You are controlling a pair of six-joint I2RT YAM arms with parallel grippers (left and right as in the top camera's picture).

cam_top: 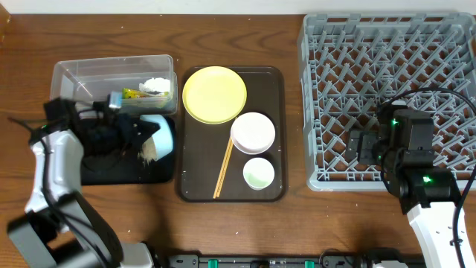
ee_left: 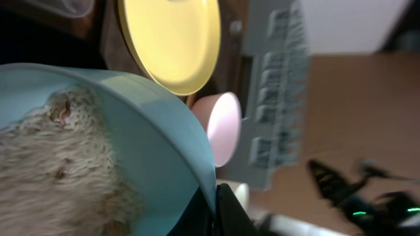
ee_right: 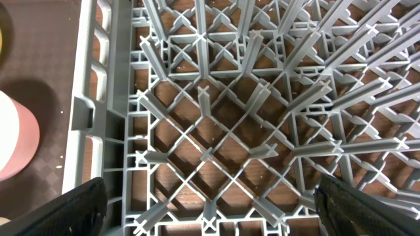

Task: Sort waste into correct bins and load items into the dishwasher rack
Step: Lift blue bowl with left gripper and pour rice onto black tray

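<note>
My left gripper is shut on the rim of the light blue bowl, which is tipped on its side over the black tray. Rice sits at the bowl's mouth. In the left wrist view the rice covers part of the bowl's inside, and the fingers pinch its rim. The clear tub holds the green-yellow wrapper and the white tissue. My right gripper hangs open over the grey dishwasher rack, with bare lattice between its fingers.
The dark brown serving tray in the middle carries the yellow plate, the white bowl, a small pale cup and wooden chopsticks. The rack fills the right side of the table.
</note>
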